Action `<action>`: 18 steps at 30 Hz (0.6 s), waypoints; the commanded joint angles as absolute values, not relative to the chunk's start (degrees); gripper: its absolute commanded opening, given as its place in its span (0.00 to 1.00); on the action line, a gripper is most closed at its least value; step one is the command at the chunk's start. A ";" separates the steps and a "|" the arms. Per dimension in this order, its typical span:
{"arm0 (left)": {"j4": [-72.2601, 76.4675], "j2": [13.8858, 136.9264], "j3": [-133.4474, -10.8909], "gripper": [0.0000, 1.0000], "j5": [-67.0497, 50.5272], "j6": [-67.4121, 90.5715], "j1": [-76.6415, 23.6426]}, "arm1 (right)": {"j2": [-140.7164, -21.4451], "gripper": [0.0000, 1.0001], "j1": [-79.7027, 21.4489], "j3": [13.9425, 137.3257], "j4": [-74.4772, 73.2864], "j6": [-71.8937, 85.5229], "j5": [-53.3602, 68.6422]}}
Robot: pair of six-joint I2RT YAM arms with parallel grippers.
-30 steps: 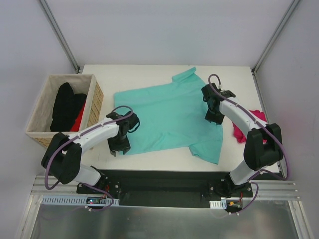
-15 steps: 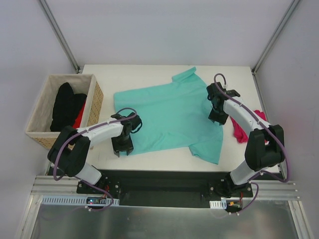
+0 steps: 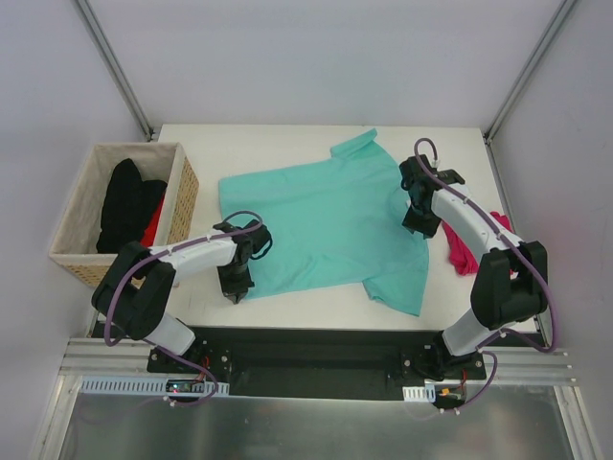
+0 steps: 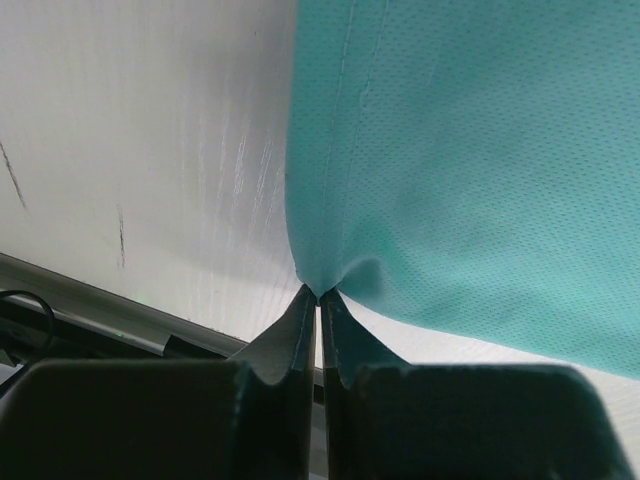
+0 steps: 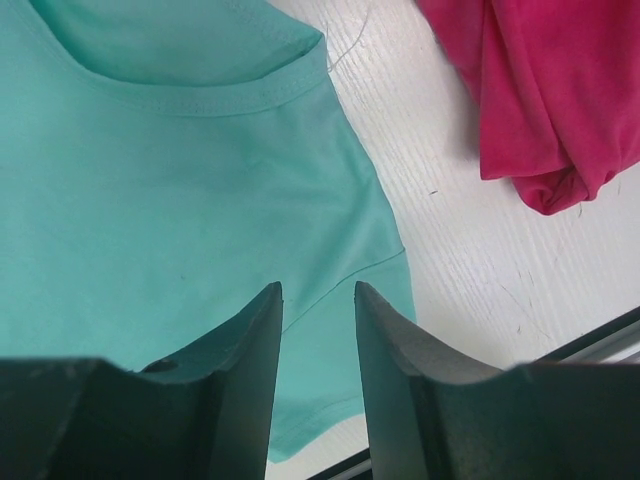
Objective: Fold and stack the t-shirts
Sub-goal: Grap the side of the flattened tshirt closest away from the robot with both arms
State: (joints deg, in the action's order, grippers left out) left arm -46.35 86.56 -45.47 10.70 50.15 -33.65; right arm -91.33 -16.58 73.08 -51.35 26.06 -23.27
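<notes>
The teal t-shirt (image 3: 326, 225) lies spread flat across the middle of the white table, collar toward the right. My left gripper (image 3: 235, 287) is at its near left corner, and in the left wrist view the left gripper (image 4: 319, 293) is shut on that pinched corner of the teal t-shirt (image 4: 480, 150). My right gripper (image 3: 421, 225) hovers open over the shirt's right side. Below the right gripper (image 5: 317, 288), the teal t-shirt (image 5: 170, 200) shows its collar and a sleeve hem. The pink t-shirt (image 3: 469, 244) lies crumpled at the right table edge, and this pink t-shirt (image 5: 540, 90) is apart from the teal one.
A woven basket (image 3: 185, 201) stands at the left of the table and holds black cloth (image 3: 129, 201) and something red. The table's near edge and a metal rail run just on the near side of the left gripper. White walls enclose the table on three sides.
My left gripper has gone from open to shut, pinching the teal shirt's near left corner. The right gripper edged slightly right and stayed open.
</notes>
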 commanded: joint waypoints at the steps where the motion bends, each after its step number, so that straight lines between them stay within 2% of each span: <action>1: -46.93 85.17 -43.86 0.00 10.46 51.15 -33.14 | -90.00 0.38 -16.08 75.15 -53.79 25.66 -23.03; 18: -50.71 79.72 -47.28 0.00 14.15 49.75 -32.34 | -87.46 0.36 -16.43 61.71 -51.77 29.53 -19.95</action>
